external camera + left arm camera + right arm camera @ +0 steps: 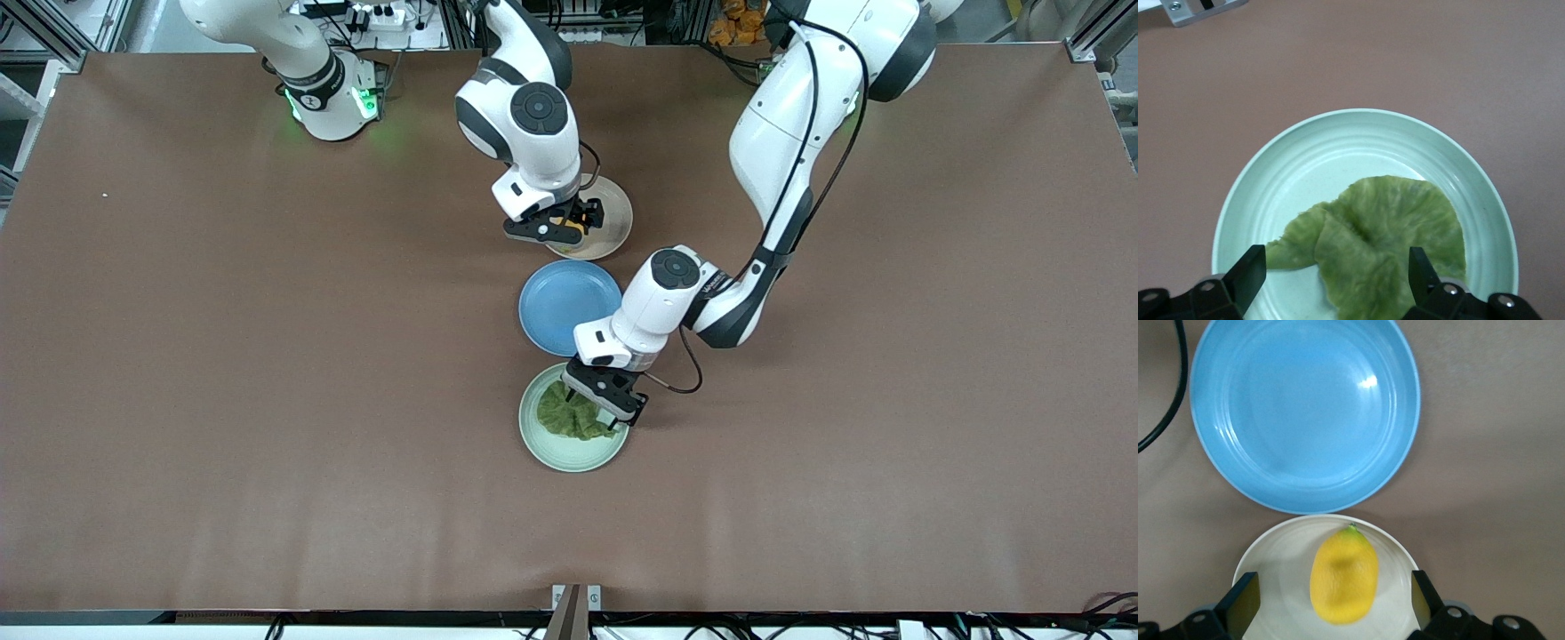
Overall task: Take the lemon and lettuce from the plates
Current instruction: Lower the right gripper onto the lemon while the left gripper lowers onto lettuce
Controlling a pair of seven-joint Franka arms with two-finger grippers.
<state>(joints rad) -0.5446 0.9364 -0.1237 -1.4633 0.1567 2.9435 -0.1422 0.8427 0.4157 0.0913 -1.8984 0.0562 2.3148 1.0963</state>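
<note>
The lemon [1343, 577] lies on the pale beige plate [1275, 563], which is the plate farthest from the front camera [613, 218]. My right gripper [1335, 597] is open and well above that plate, with its fingers higher than the lemon and apart from it. In the front view the gripper [562, 224] mostly hides the lemon [573, 229]. The dark green lettuce [1385, 247] lies on the mint green plate [1271, 173], the plate nearest the front camera [569, 453]. My left gripper [1336, 273] is open just above the leaf [573, 416], its fingers straddling it.
An empty blue plate [569, 305] sits between the two other plates and also shows in the right wrist view [1305, 413]. A black cable [1165, 407] hangs beside it. A metal bracket [576, 597] is at the table's front edge.
</note>
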